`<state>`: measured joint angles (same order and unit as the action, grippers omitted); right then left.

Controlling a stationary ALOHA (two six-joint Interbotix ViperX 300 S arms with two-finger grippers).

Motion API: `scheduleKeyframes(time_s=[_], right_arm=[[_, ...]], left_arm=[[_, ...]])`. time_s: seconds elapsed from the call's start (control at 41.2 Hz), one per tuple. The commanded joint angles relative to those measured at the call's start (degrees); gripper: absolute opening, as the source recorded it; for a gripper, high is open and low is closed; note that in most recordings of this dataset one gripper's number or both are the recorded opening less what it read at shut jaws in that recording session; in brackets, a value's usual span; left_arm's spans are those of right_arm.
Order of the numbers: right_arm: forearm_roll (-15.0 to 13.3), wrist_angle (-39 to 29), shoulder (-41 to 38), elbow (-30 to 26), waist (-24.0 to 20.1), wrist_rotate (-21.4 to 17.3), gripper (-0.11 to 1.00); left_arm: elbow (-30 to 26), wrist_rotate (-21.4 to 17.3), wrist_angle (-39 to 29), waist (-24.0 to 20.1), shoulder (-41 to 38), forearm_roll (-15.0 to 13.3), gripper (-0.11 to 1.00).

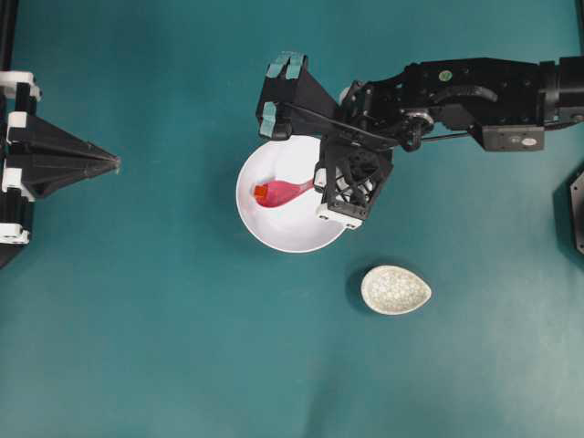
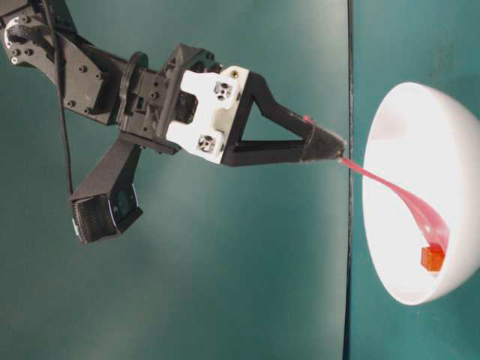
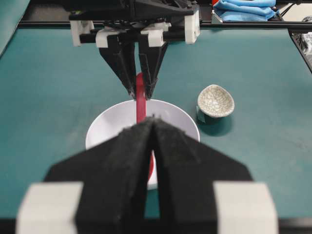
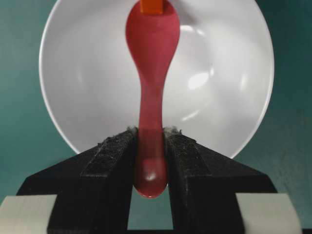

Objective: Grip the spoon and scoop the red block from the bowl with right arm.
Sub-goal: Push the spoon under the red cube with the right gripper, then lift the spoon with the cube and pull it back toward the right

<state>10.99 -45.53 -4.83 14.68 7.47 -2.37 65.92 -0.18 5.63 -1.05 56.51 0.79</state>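
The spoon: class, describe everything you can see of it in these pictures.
The spoon is glossy, translucent pink-red plastic, with a deep oval scoop and a short flat handle. The right gripper clamps the handle between its black pads, the handle end poking out behind. The spoon slopes down into the white bowl; the scoop's tip meets the small red block, which is not yet in the scoop.

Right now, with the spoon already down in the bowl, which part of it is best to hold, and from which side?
The flat handle end, where the right claw is shut on the spoon. The handle is narrow and flat-sided, so the pads clamp it squarely, and it sticks out over the bowl's rim. Coming from behind the handle leaves the deep scoop free to meet the red block at its tip.
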Motion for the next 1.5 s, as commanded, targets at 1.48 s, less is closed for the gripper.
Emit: scheduleKeyframes(time_s=[1.48], right_arm=[[-0.09,24.7,20.57,18.37,-1.32,-0.35,0.26]], left_arm=[[-1.41,0.62,0.26,-0.09,-0.44,0.18,0.0]])
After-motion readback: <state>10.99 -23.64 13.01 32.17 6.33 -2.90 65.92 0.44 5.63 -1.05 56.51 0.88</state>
